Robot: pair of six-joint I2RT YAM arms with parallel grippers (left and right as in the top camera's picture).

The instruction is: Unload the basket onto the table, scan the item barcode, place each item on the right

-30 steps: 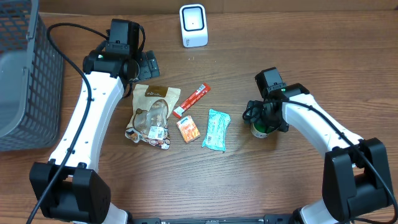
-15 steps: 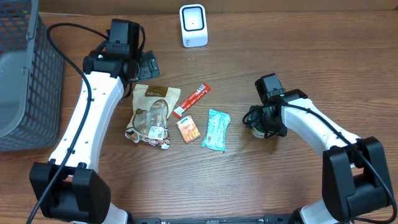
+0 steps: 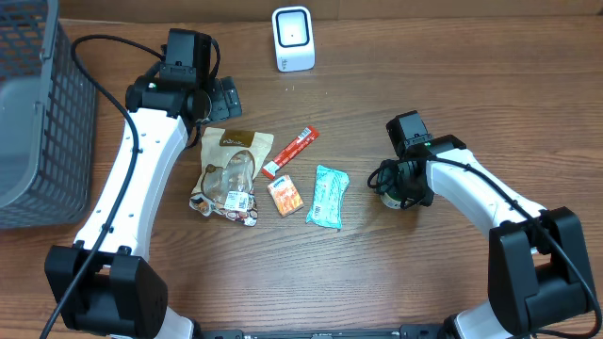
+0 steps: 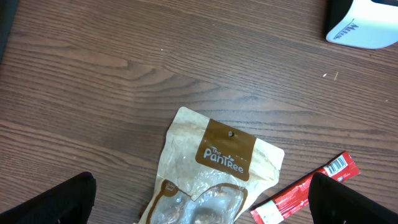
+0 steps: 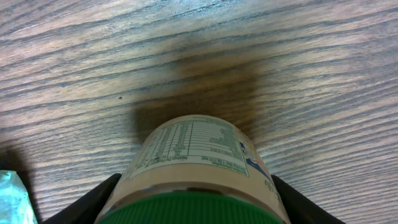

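Surface (image 3: 452,75): brown wood grain, filling every view; nothing of the room shows past its edges.

- Grey mesh basket (image 3: 38,113) at my far left edge.
- White scanner (image 3: 293,38) upright at the far edge, centre.
- Loose items mid-surface: brown pouch (image 3: 226,165), red stick packet (image 3: 290,153) just beside it, small orange packet (image 3: 285,196), teal packet (image 3: 329,197).
- Green-lidded jar (image 5: 193,149) stands on the surface at my right, well apart from the scanner, its printed label facing my wrist camera.

My right hand (image 3: 396,179) is down over the jar, one finger on each side. They press it.

My left hand (image 3: 224,97) hangs spread wide and empty above the pouch's top edge.
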